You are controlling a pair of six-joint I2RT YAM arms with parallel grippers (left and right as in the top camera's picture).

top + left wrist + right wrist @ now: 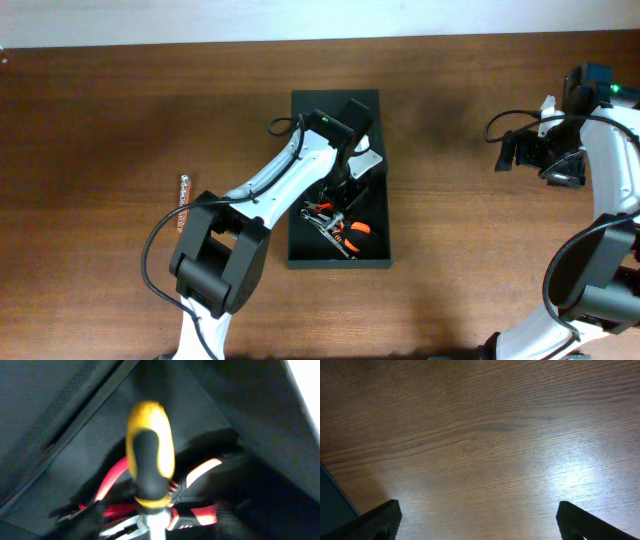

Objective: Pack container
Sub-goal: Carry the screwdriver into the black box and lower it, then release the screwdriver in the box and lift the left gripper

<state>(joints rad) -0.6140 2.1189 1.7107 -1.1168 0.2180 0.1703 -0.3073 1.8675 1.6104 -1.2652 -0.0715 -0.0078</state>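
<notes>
A: Jaws?
B: Spread wide and empty on the right gripper (480,525), near the desk's (120,120) right edge. On the left gripper (352,160), mostly open; whether they are moving, cannot tell.
A: Box (340,264)?
B: Mid-desk, left gripper inside, by 1 yellow-handled screwdriver (150,460).

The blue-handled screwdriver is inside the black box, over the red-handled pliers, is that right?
Not quite. The screwdriver has a yellow and black handle, not a blue one; the left wrist view shows it. It is inside the matte black rectangular box, over the red-handled pliers.
</notes>
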